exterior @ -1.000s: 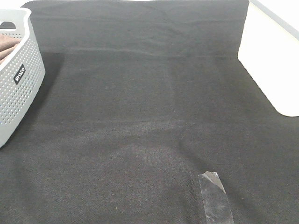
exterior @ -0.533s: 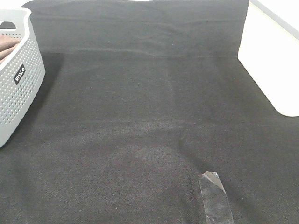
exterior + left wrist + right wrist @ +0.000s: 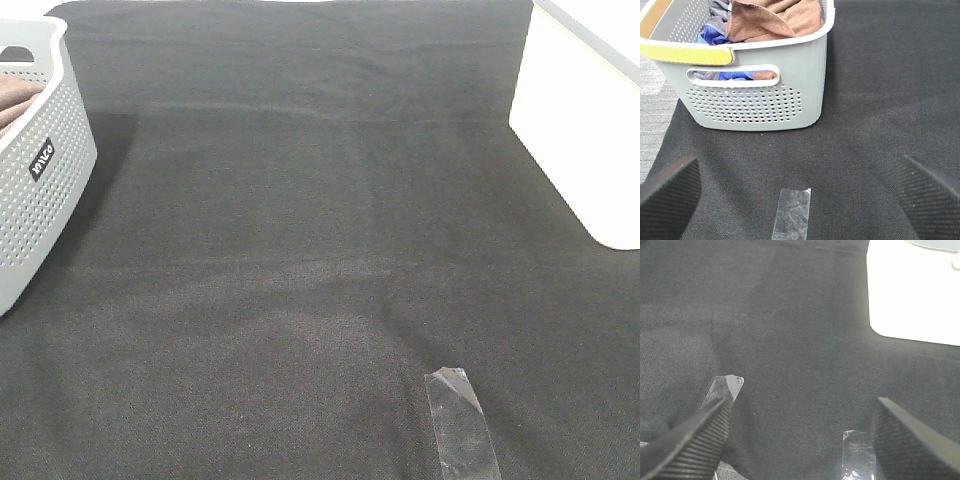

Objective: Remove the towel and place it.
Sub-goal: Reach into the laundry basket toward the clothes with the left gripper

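Towel point(image 3: 774, 19): brown, crumpled, on top of blue fabric point(image 3: 714, 36) inside grey perforated basket point(image 3: 760, 102). Basket at left edge of black cloth point(image 3: 300, 230) covering bench. Left gripper point(image 3: 799, 196) facing basket, jaws wide apart, empty. Right gripper point(image 3: 800, 440) over cloth, jaws apart, empty. Tape strip point(image 3: 460, 420) on cloth.

Towel point(image 3: 775, 20) plush cloth; basket point(image 3: 810, 65) matt perforated plastic; table cloth point(image 3: 320, 250) matt woven; tape point(image 3: 460, 420) glossy clear.
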Motion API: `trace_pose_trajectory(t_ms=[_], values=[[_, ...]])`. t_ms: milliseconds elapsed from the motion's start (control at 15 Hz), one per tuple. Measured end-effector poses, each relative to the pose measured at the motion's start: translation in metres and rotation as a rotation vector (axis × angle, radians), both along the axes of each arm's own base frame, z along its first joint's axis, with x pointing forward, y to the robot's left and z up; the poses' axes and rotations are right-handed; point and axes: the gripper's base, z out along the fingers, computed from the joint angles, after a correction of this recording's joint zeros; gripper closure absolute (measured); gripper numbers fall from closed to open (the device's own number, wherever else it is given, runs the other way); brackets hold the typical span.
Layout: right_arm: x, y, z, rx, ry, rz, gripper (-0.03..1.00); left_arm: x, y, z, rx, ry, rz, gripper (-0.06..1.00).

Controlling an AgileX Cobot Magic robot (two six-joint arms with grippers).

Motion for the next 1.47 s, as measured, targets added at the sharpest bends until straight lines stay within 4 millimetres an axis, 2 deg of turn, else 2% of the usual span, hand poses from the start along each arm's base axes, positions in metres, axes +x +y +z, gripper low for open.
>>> trace_pose_trajectory(t_ms=[1467], values=[[0.0, 0.0, 0.0, 0.0, 0.0, 0.0, 0.21, 0.0, 0.0, 0.0, 0.0, 0.0, 0.0, -0.05]])
